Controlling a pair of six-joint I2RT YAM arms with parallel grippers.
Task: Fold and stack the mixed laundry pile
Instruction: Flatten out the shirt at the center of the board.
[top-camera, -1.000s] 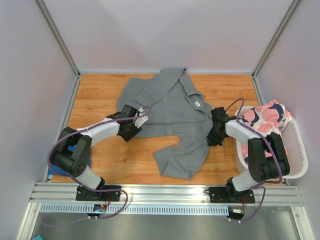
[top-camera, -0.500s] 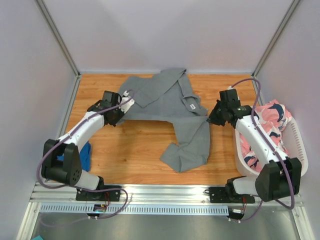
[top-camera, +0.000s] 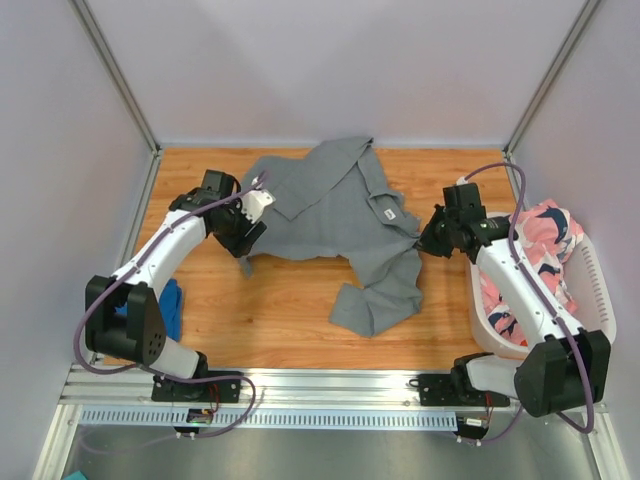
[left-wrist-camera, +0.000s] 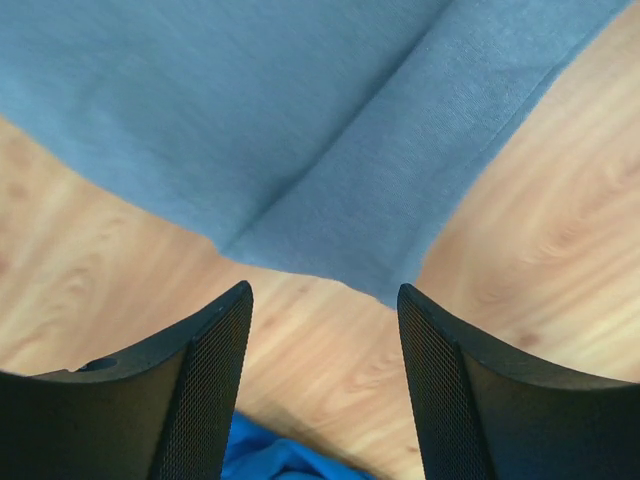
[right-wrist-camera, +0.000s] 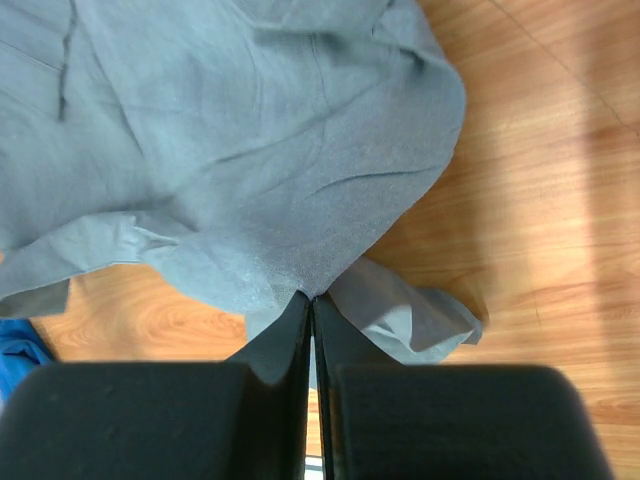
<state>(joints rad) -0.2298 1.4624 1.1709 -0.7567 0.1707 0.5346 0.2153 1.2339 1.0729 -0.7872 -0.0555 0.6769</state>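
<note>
Since half a second ago, the left fingers (left-wrist-camera: 200, 390) have let go and now stand spread over the left hem of the grey garment (top-camera: 350, 215), which lies rumpled on the desk (top-camera: 280, 310). The right fingers (right-wrist-camera: 278, 362) pinch its right edge. Left of the grey garment, the left arm (top-camera: 170, 245) hides most of a blue garment (top-camera: 172, 308). Right of it, the right arm (top-camera: 520, 280) crosses a pink patterned garment (top-camera: 540, 230) in a white basket (top-camera: 598, 300).
</note>
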